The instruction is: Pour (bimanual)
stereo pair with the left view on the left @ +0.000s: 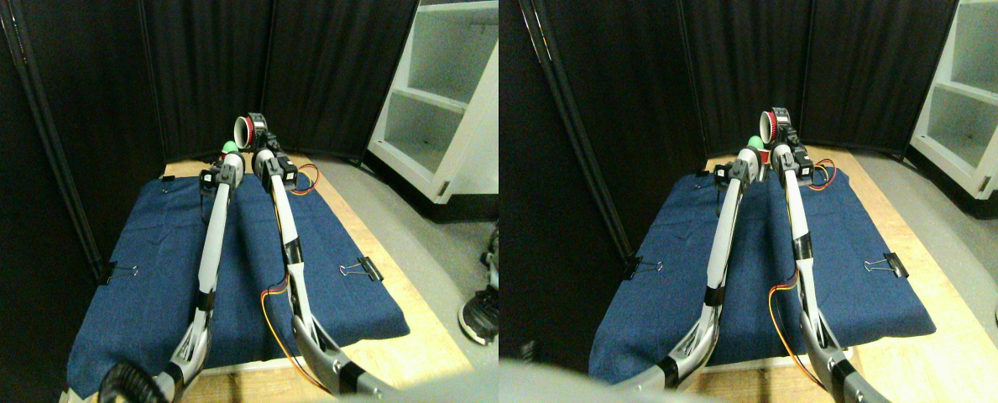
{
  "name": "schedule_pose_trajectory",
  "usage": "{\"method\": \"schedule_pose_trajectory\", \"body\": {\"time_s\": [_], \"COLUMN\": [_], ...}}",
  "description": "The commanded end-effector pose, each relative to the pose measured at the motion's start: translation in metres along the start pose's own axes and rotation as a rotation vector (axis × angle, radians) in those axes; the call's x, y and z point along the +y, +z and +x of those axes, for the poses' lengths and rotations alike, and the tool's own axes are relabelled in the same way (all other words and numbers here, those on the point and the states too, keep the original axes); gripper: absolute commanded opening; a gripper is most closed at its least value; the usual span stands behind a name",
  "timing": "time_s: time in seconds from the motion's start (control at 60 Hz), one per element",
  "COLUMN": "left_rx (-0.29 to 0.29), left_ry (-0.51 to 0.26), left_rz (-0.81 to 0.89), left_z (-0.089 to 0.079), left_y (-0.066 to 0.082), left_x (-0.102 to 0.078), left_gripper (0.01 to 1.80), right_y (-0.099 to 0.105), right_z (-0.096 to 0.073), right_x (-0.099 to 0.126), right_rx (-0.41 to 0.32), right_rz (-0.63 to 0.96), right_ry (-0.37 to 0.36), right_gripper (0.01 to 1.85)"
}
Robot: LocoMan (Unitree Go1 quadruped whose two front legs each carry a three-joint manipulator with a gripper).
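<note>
Currently the right gripper (257, 141) holds a red-banded white cup (245, 129) tipped sideways, mouth facing left, above a green ball-like object (231, 147) at the left gripper (228, 159); its jaw state cannot be told. Both pale arms extend far forward over the blue cloth (146, 269), clipped to a wooden board (406, 277) with open margins on the right.

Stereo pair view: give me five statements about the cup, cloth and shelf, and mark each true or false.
1. The cup is tipped on its side, held up by the right gripper. True.
2. The cloth is red. False: it is blue.
3. Binder clips grip the cloth's edges. True.
4. The white shelf stands at the left. False: it stands at the right.
5. A green thing sits by the left gripper. True.
</note>
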Motion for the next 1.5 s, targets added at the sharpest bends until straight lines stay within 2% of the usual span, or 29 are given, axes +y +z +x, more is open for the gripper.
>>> {"method": "schedule_pose_trajectory", "body": {"time_s": [0.017, 0.217, 0.25, 0.283, 0.35, 0.367, 0.383, 0.45, 0.483, 0.683, 0.717, 0.8, 0.85, 0.917, 1.183, 1.217, 1.333, 1.5], "left_rx": [-0.003, -0.008, -0.009, -0.009, 0.000, 0.000, -0.002, -0.004, -0.001, 0.001, 0.000, -0.007, -0.006, -0.008, -0.071, -0.083, -0.099, -0.141], "left_ry": [-0.039, -0.040, -0.039, -0.041, -0.046, -0.046, -0.046, -0.048, -0.048, -0.050, -0.052, -0.057, -0.057, -0.061, -0.077, -0.079, -0.076, -0.081], "left_rz": [-0.005, 0.011, 0.012, 0.016, 0.026, 0.026, 0.028, 0.032, 0.036, 0.042, 0.045, 0.053, 0.052, 0.056, 0.072, 0.065, 0.075, 0.072], "left_z": [0.002, 0.001, 0.001, 0.000, -0.001, -0.001, -0.002, -0.002, -0.003, -0.002, -0.002, -0.002, -0.002, -0.002, -0.007, -0.008, -0.006, -0.004], "left_y": [0.001, 0.003, 0.003, 0.003, 0.005, 0.005, 0.005, 0.005, 0.005, 0.008, 0.009, 0.010, 0.012, 0.017, 0.039, 0.041, 0.046, 0.051], "left_x": [-0.007, -0.006, -0.006, -0.006, -0.006, -0.006, -0.006, -0.006, -0.007, -0.004, -0.003, -0.002, 0.001, 0.004, 0.025, 0.028, 0.039, 0.053], "left_gripper": [0.33, 0.33, 0.33, 0.33, 0.33, 0.33, 0.33, 0.33, 0.33, 0.33, 0.33, 0.33, 0.33, 0.33, 0.33, 0.33, 0.33, 0.33], "right_y": [0.004, 0.002, 0.001, 0.001, 0.000, 0.000, 0.001, 0.000, 0.000, 0.001, 0.001, 0.000, -0.002, -0.004, -0.015, -0.018, -0.026, -0.040], "right_z": [0.003, 0.003, 0.003, 0.003, 0.002, 0.002, 0.001, 0.001, 0.000, 0.001, 0.001, 0.003, 0.001, 0.000, -0.008, -0.010, -0.014, -0.020], "right_x": [0.000, -0.002, -0.003, -0.005, -0.008, -0.008, -0.008, -0.010, -0.011, -0.020, -0.022, -0.027, -0.029, -0.033, -0.056, -0.058, -0.065, -0.072], "right_rx": [-0.037, -0.021, -0.031, -0.056, -0.089, -0.089, -0.086, -0.100, -0.110, -0.153, -0.166, -0.192, -0.196, -0.201, -0.256, -0.268, -0.264, -0.268], "right_rz": [-0.024, 0.004, 0.044, 0.081, 0.200, 0.200, 0.211, 0.243, 0.268, 0.419, 0.456, 0.593, 0.616, 0.643, 0.799, 0.830, 0.844, 0.901], "right_ry": [0.021, -0.055, -0.084, -0.073, -0.139, -0.139, -0.178, -0.188, -0.220, -0.185, -0.208, -0.201, -0.243, -0.230, -0.252, -0.282, -0.258, -0.294], "right_gripper": [0.33, 0.33, 0.33, 0.33, 0.33, 0.33, 0.33, 0.33, 0.33, 0.33, 0.33, 0.33, 0.33, 0.33, 0.33, 0.33, 0.33, 0.33]}}
